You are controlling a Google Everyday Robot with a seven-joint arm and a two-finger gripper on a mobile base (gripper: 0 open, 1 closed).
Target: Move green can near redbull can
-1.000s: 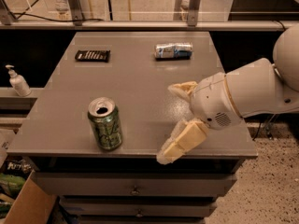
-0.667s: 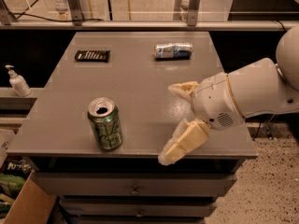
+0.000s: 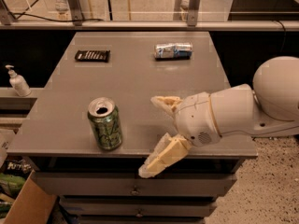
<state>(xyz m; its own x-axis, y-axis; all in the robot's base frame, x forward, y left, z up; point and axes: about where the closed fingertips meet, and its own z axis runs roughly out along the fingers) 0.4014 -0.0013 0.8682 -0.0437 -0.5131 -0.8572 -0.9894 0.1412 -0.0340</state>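
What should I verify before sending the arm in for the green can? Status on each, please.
1. Green aluminium drink can upright, near the front edge of the grey table: ok.
2. Cream two-finger gripper open and empty: ok.
3. Gripper around the green can: not ok; it hangs to the right of the can in the camera view, apart from it.
4. Nothing standing between gripper and green can: ok.
5. Slim silver and blue redbull can located: ok; it lies on its side at the table's far end.
6. Gripper height matched to the can's body: cannot tell from this one view.
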